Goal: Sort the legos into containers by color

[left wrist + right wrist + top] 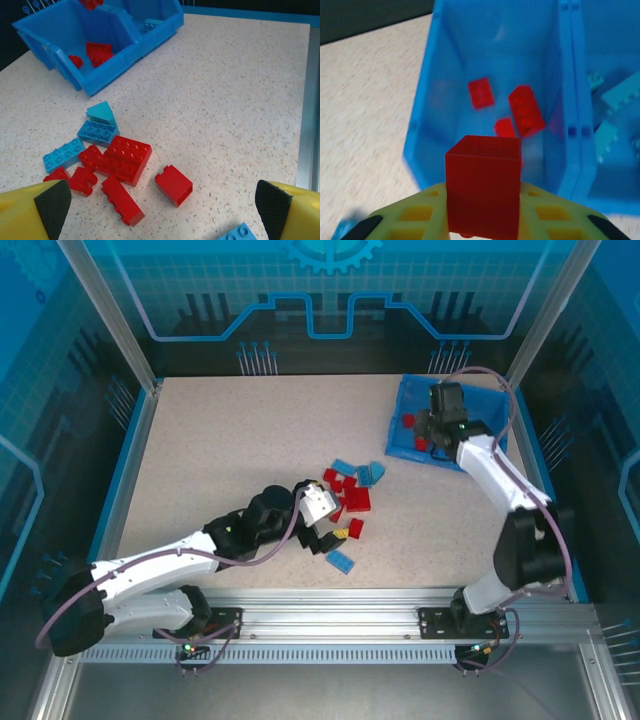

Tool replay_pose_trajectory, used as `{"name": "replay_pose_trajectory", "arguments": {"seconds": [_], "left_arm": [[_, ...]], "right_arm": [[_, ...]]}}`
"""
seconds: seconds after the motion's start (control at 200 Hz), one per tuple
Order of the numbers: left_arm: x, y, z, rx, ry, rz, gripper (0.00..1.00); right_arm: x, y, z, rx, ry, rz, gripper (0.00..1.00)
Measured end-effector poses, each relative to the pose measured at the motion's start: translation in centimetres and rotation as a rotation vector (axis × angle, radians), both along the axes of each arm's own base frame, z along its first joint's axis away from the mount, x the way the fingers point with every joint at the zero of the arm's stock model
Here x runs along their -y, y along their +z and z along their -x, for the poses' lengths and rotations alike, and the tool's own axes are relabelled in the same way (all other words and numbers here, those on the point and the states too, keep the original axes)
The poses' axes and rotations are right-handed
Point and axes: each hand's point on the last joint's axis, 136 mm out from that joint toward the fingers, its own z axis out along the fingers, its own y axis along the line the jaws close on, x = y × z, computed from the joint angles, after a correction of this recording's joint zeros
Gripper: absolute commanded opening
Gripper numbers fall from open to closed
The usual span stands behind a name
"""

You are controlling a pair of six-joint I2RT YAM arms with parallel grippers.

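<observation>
**Right gripper** [482,225]: clenched on a square red plastic brick [482,185], which sits between the yellow fingers [410,215]. The gripper hangs above the blue translucent plastic two-compartment tray [427,100] at the far right of the table. It is over the left compartment, where three red bricks [525,110] lie. Light-blue bricks [615,100] occupy the right compartment beyond the middle wall. Judgement: the brick is held here to be dropped among its own colour, and release is not yet made.

**Left gripper** [162,210]: released, jaws spread wide, nothing between the black pads [52,202]. It is poised at the near side of the loose pile of red and light-blue bricks [350,495] at the table's centre, well apart from the tray. A small red brick [173,185] lies nearest the pads. A broad red plate [125,157] and a light-blue brick [62,154] lie beyond it, toward the tray. Judgement: the wide stance suits a descent on the next piece.

Sorting is part-done, with many pieces left on the speckled tabletop [220,440].
</observation>
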Motion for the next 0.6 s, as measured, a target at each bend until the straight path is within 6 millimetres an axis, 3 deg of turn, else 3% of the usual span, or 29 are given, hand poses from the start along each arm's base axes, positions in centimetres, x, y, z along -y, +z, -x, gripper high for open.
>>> {"name": "replay_pose_trajectory", "arguments": {"seconds": [0.155,0.305,0.405,0.6], "left_arm": [[0.1,1.4,-1.0,-0.044,0.080,0.059,0.99],[0.2,1.0,-2.0,-0.149,0.178,0.110,0.99],[0.3,0.2,-2.9,-0.246,0.268,0.134,0.98],[1.0,-0.7,-4.5,-0.442,0.442,0.167,0.86]], "right_arm": [[1.7,-4.6,-5.1,-0.086,-0.029,0.019,0.33],[1.7,-8.0,-8.8,-0.144,-0.025,-0.012,0.43],[1.3,-8.6,-9.3,-0.165,-0.023,-0.035,0.54],[0.8,-6.9,-8.8,-0.154,-0.014,-0.067,0.55]]}}
